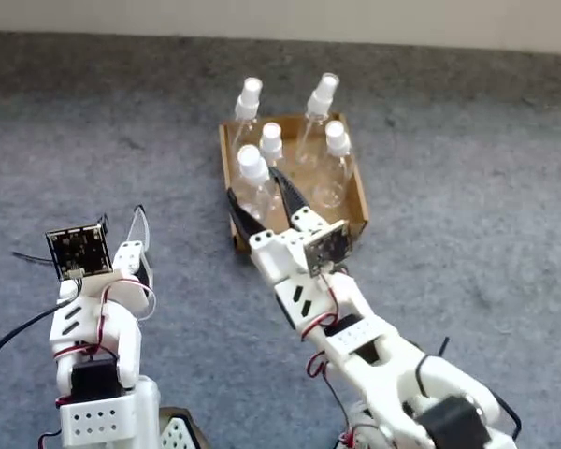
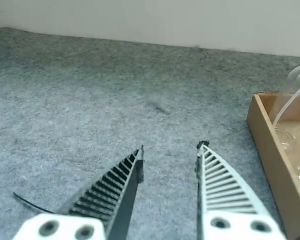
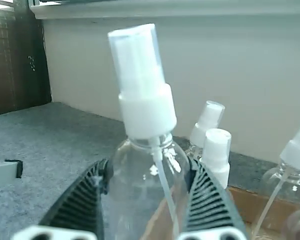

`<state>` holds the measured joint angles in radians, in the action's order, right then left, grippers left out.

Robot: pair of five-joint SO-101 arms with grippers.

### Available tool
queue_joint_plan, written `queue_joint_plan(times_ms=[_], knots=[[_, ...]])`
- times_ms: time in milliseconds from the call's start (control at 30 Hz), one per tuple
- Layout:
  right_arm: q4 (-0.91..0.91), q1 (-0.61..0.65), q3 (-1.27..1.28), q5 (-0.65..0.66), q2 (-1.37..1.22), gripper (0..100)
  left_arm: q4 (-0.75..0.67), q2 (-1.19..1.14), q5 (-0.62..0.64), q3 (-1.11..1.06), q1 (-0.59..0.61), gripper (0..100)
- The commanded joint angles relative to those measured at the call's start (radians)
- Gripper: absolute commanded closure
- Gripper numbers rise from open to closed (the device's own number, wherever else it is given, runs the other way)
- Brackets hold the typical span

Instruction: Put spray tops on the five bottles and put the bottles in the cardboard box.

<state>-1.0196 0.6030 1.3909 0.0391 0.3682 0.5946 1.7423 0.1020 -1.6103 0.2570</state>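
Right wrist view is showing the right gripper (image 3: 149,170) holding a capped bottle (image 3: 140,150) between its fingers. This bottle is held up over the cardboard box (image 1: 358,182). The left gripper (image 2: 171,148) is hovering over grey carpet (image 2: 90,90), fingers spread open.

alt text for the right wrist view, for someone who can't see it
The right pincer grips a clear bottle with a white spray top, close up. Behind it stand more capped bottles in the box, on grey carpet before a pale wall.
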Motion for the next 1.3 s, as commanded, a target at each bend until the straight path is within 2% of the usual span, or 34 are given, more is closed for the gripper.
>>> queue_joint_plan(times_ms=[0, 367, 1000, 1267], knots=[[-0.111, -0.024, -0.01, -0.006, -0.085, 99.4, -0.025, 0.004, -0.002, 0.004, 0.004, 84], [-0.18, -0.042, -0.018, -0.005, -0.265, 99.4, -0.025, 0.002, -0.002, 0.004, 0.004, 84], [-0.174, -0.047, -0.142, -0.005, -0.271, 99.4, -0.025, 0.002, -0.002, 0.002, 0.002, 84], [-0.081, -0.047, -0.16, -0.005, -0.271, 99.4, -0.025, 0.002, -0.002, 0.002, 0.002, 84]])
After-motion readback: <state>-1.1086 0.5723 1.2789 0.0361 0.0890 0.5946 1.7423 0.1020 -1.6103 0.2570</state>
